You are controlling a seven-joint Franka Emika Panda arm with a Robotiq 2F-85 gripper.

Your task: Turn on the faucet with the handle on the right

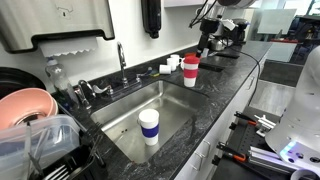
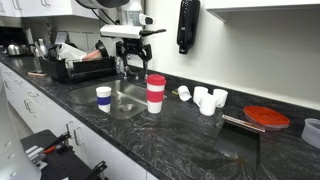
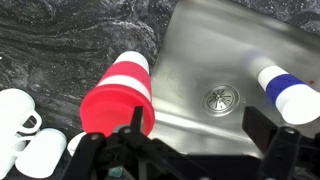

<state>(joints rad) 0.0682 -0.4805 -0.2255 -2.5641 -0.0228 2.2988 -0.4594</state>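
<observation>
The chrome gooseneck faucet (image 1: 121, 57) stands behind the steel sink (image 1: 170, 100). Its small handles sit at its base; one handle (image 1: 136, 78) shows on the side nearer the gripper. My gripper (image 1: 205, 45) is open and empty. It hangs above the sink's end, over a red-and-white cup (image 1: 190, 70), well apart from the faucet. It also shows in an exterior view (image 2: 133, 55), where it hides most of the faucet. In the wrist view the open fingers (image 3: 198, 135) frame the sink floor, with the red cup (image 3: 118, 95) beside one finger. No faucet shows there.
A white cup with a blue band (image 1: 149, 127) stands in the sink near the drain (image 3: 221, 98). White mugs (image 2: 207, 100) and a red lid (image 2: 265, 117) sit on the dark counter. A dish rack with a pink bowl (image 1: 25, 108) stands at the far end.
</observation>
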